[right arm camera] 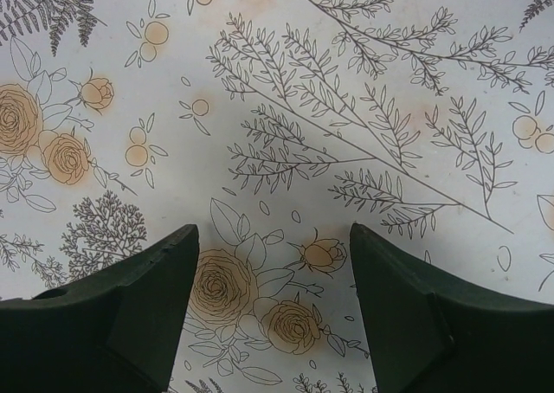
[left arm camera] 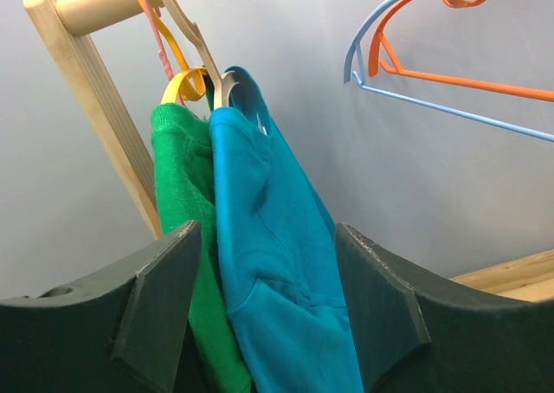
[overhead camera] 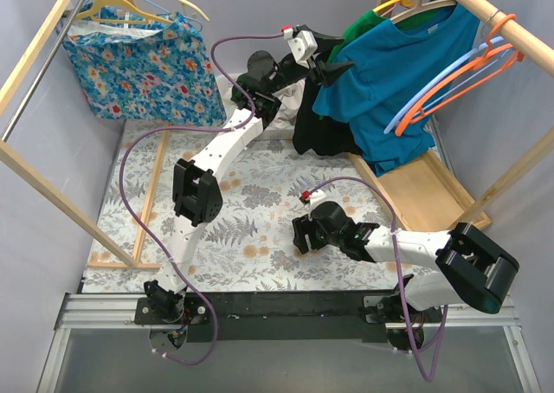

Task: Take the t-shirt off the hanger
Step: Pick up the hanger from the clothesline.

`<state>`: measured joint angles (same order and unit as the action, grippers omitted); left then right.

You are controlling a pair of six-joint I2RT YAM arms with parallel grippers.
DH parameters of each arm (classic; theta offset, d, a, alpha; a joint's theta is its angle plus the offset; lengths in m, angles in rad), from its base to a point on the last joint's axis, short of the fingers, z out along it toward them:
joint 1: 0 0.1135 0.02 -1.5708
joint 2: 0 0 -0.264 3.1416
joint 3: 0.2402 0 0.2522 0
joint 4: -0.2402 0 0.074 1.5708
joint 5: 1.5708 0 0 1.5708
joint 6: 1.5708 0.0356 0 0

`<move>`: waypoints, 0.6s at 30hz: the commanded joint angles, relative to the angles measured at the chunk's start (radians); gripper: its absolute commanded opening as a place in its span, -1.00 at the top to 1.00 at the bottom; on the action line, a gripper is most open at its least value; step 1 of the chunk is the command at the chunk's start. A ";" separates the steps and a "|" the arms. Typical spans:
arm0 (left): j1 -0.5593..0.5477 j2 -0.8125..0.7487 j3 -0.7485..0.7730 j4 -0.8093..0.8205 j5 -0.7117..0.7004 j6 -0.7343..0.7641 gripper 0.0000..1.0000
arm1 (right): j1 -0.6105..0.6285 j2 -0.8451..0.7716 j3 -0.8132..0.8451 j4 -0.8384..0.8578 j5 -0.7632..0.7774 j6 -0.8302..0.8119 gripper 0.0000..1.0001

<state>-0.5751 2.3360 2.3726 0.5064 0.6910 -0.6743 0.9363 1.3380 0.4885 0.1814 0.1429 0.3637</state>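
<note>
A teal t-shirt [overhead camera: 398, 73] hangs on a pale wooden hanger [overhead camera: 426, 3] from the wooden rail [overhead camera: 511, 25] at the upper right. In the left wrist view the t-shirt [left arm camera: 277, 263] hangs beside a green garment [left arm camera: 182, 202], with the hanger's hook [left arm camera: 195, 38] over the rail. My left gripper [overhead camera: 339, 67] is open at the shirt's left edge; its jaws stand wide on either side of the teal and green cloth [left arm camera: 264, 306] without closing on it. My right gripper [overhead camera: 303, 237] is open and empty, low over the flowered tablecloth [right arm camera: 273, 298].
The green garment hangs on a yellow hanger [left arm camera: 183, 83]. Empty blue [overhead camera: 441, 81] and orange [overhead camera: 467, 73] hangers hang further along the rail. Black cloth [overhead camera: 316, 125] hangs under the left gripper. A blue flowered garment [overhead camera: 143, 73] hangs upper left. The rack's wooden base [overhead camera: 424, 194] lies at the right.
</note>
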 commanded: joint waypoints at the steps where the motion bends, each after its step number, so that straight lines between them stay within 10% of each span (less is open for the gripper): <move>1: 0.003 0.017 -0.009 -0.016 -0.008 -0.001 -0.23 | 0.004 0.007 0.030 0.026 -0.005 0.011 -0.55; 18: -0.002 0.036 -0.087 -0.014 -0.039 -0.004 -0.17 | 0.002 0.030 0.030 0.029 -0.003 0.017 -0.53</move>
<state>-0.5755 2.4016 2.2951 0.4828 0.6834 -0.6781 0.9363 1.3460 0.4885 0.1925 0.1436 0.3668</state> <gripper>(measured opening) 0.569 0.766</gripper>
